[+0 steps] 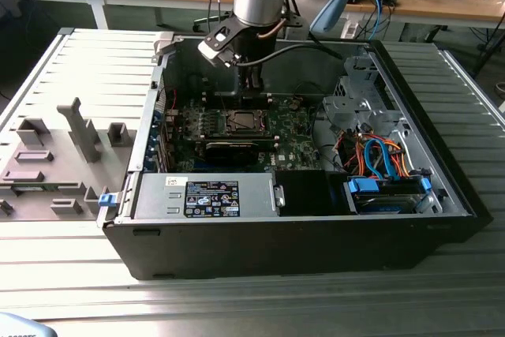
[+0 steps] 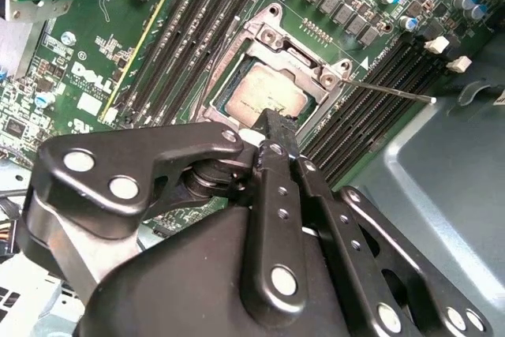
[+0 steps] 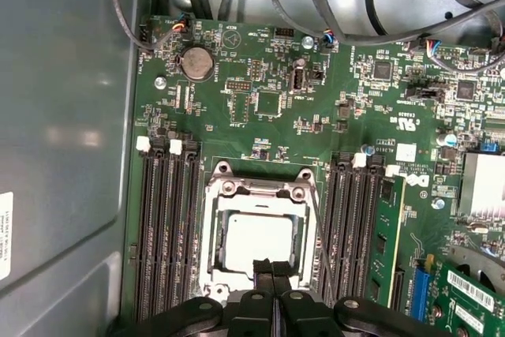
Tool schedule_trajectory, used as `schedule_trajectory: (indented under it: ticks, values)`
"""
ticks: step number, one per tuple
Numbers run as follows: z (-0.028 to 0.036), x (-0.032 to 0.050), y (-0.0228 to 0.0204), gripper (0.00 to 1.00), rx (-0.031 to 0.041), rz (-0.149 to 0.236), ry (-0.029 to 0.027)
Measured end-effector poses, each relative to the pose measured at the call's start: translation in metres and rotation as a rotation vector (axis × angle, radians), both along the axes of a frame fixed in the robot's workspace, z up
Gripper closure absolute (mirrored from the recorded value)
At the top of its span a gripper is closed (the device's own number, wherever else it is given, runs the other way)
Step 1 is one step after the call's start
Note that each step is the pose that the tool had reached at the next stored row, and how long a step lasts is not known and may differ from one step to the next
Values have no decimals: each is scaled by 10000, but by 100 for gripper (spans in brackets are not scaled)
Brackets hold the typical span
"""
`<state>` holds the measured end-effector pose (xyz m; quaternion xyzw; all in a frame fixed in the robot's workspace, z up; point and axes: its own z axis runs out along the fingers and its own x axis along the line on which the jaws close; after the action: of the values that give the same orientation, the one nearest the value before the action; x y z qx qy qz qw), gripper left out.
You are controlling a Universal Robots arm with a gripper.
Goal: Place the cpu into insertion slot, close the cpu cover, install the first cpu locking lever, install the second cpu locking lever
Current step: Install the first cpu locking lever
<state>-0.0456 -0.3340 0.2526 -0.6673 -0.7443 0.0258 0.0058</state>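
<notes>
While the hand (image 3: 272, 264) is clenched empty at the cover (image 3: 259, 193), that plate is judged thin, stiff, best pressed at its rim.

The cpu (image 3: 254, 236) sits in the insertion slot (image 3: 208, 262) (cpu cover (image 3: 260, 203) lying over it), memory slots (image 3: 167, 226) either side.

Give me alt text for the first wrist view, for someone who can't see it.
The shut black end effector is at the edge of a flat silver-grey square cpu, framed by the thin silver metal cpu cover. Around them lies a green circuit board with long black memory slots on either side.
</notes>
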Motion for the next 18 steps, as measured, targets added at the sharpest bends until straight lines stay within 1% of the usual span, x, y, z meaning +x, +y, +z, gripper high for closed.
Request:
schedule_trajectory:
  ticks: [6, 12, 18]
  values:
    - [0, 0, 0, 89, 0, 678, 0]
    - [0, 0, 0, 89, 0, 923, 0]
    - [0, 0, 0, 89, 0, 1072, 0]
